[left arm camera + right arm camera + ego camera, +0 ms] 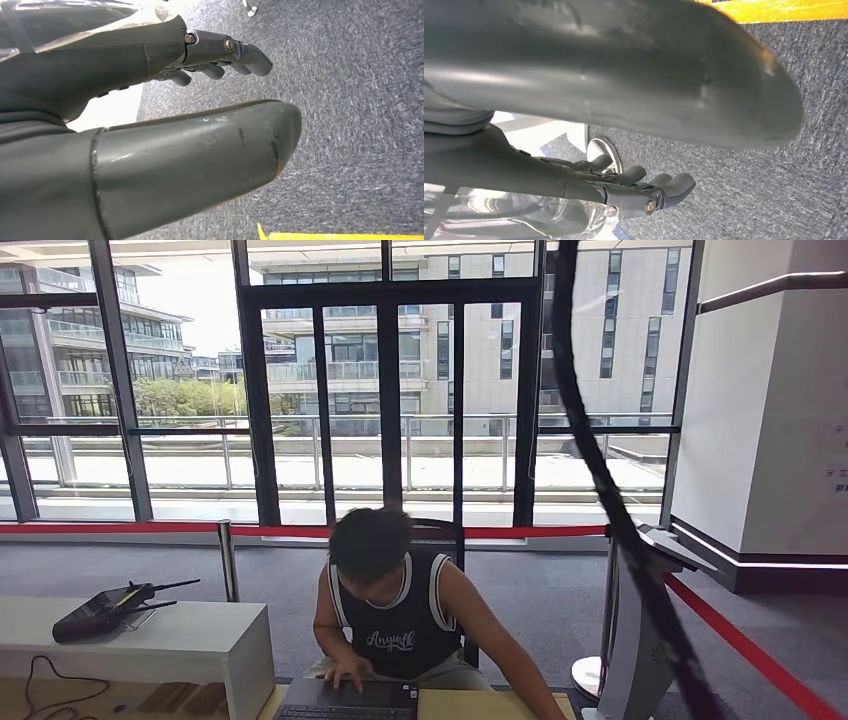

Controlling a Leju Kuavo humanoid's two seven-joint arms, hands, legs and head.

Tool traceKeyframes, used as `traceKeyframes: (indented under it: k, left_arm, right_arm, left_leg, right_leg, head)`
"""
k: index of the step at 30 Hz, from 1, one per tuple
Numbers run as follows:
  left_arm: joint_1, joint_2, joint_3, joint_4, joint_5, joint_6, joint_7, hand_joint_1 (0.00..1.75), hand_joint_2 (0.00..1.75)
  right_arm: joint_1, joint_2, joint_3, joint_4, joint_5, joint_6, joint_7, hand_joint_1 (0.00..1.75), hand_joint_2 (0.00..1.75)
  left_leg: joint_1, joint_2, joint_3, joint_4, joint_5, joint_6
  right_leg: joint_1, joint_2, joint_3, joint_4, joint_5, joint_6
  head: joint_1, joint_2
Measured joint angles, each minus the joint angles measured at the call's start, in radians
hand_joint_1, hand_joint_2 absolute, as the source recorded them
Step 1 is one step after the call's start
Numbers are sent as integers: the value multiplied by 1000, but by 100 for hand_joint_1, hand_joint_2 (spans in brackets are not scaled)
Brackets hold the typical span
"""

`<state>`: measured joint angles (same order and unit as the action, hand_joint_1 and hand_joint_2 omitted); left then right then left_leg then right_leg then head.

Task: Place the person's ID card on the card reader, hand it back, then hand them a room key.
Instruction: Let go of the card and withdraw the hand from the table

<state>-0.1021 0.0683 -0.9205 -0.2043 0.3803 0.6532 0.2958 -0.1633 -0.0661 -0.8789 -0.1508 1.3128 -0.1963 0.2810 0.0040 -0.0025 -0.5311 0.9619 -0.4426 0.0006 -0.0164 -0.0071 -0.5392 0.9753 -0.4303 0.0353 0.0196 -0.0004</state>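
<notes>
My left hand (150, 65) hangs over grey carpet, its thumb (200, 155) apart from the dark fingers (225, 55), and it holds nothing. My right hand (569, 182) also hangs over the carpet with its thumb (649, 75) spread away from the fingers (664, 187) and nothing in it. In the head view a person (400, 610) in a dark sleeveless jersey sits facing me, head bent down, one hand on a laptop (350, 700) lying on a wooden desk (490, 706). A black device with thin antennas (100, 612) lies on a white counter (190, 640) at the left.
A red barrier belt (120, 529) runs across behind the person, with a post (229, 560) at the left and another belt (750, 650) at the right. A white stand (635, 640) rises beside the desk. A dark cable (600, 470) hangs close before the head camera. Glass doors (390, 390) stand behind.
</notes>
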Motion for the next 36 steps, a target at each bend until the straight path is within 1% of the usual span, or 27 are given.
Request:
traceKeyframes:
  k: [5,11,13,18,20,36]
  left_arm:
    - [0,-6,0,0,4,0,15,0,0]
    - [0,-8,0,0,11,-4,9,0,0]
    - [0,-10,0,0,18,-21,9,0,0]
    - [0,-13,0,0,22,-101,9,0,0]
    - [0,-14,0,0,19,-113,9,0,0]
    - [0,-22,0,0,22,-76,10,0,0]
  right_arm:
    - [-5,0,0,0,5,6,1,0,0]
    - [-8,3,1,0,14,9,2,0,0]
    - [-11,4,1,0,16,11,3,0,0]
    - [-19,5,1,0,21,17,11,0,0]
    - [-21,5,1,0,24,17,14,0,0]
    - [-36,5,11,0,41,25,18,0,0]
  left_leg:
    - [0,0,0,0,0,0]
    - [0,0,0,0,0,0]
    - [0,0,0,0,0,0]
    - [0,0,0,0,0,0]
    - [0,0,0,0,0,0]
    - [0,0,0,0,0,0]
  right_leg:
    - [0,0,0,0,0,0]
    - [0,0,0,0,0,0]
    - [0,0,0,0,0,0]
    - [0,0,0,0,0,0]
    - [0,0,0,0,0,0]
    - [0,0,0,0,0,0]
  head:
    - [0,0]
    - [0,0]
    - [0,0]
    - [0,0]
    - [0,0]
    - [0,0]
